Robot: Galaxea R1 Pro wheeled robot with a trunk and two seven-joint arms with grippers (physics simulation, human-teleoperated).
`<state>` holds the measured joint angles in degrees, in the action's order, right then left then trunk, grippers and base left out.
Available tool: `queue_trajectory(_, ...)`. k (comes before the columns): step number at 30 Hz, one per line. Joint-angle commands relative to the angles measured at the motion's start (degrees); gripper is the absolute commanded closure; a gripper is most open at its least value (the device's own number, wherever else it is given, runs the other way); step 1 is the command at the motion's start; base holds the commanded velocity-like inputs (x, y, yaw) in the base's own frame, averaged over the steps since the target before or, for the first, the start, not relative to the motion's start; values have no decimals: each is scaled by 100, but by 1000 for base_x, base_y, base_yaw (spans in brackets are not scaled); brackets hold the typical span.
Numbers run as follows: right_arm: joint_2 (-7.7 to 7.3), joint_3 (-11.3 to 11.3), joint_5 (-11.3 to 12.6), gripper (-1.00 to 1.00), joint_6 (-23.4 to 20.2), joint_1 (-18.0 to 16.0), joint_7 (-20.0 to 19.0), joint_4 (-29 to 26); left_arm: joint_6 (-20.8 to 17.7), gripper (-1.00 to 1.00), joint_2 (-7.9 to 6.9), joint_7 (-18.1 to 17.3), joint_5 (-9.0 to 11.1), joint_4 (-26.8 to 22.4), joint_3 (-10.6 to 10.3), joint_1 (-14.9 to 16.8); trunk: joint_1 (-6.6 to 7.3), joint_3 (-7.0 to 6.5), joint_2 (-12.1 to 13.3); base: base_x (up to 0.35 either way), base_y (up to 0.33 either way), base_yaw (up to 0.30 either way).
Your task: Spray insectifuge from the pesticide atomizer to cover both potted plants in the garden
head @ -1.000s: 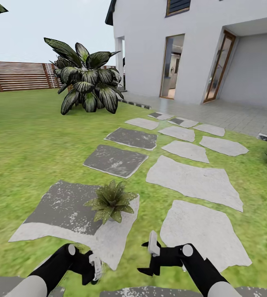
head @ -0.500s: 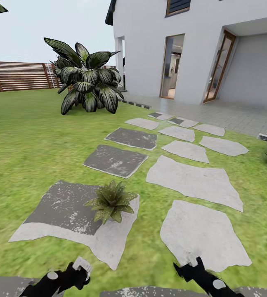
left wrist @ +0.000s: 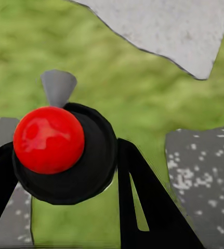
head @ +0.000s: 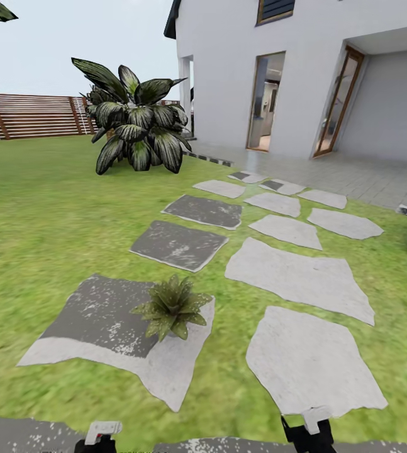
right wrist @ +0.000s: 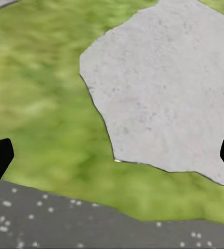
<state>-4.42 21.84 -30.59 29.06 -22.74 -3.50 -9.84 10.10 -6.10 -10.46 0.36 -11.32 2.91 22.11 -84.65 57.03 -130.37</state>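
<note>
The atomizer (left wrist: 60, 153), black with a red knob and grey nozzle, is pinched in the left hand (left wrist: 65, 207) above the lawn (head: 46, 214). The right hand (right wrist: 112, 155) is held spread over a stone (right wrist: 163, 93). One potted plant (head: 172, 306) is set on a dark slab (head: 96, 314) ahead.

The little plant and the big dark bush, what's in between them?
In the head view, grass and two dark grey stones lie between the little plant and the big bush.
</note>
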Motion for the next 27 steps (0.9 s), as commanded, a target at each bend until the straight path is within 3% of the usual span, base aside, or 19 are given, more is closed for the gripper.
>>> queue_trajectory(1, -3, 48, -17, -100, 21, -2, -32, 1, 13, 100, 5, -34, 2, 7, 28, 4, 1, 5, -2, 0, 0, 241)
queue_trajectory(11, -18, 49, -25, -100, 21, -2, -28, 17, 25, 100, -36, -14, 3, 1, 42, -38, 1, 5, -2, 0, 0, 273)
queue_trajectory(15, -15, 46, -26, -100, 28, -2, -28, 131, 404, 100, -40, -9, 42, -1, 50, -145, 1, 5, -2, 0, 0, 279)
queue_trajectory(22, -6, 40, -26, -100, 30, -2, -28, 140, 448, 100, -40, -9, 43, -1, 52, -163, 1, 5, -2, 0, 0, 279)
queue_trajectory(27, -6, 40, -26, -100, 29, -2, -28, 142, 449, 100, -40, -1, 43, -1, 52, -163, 111, -85, 199, 0, 0, 278)
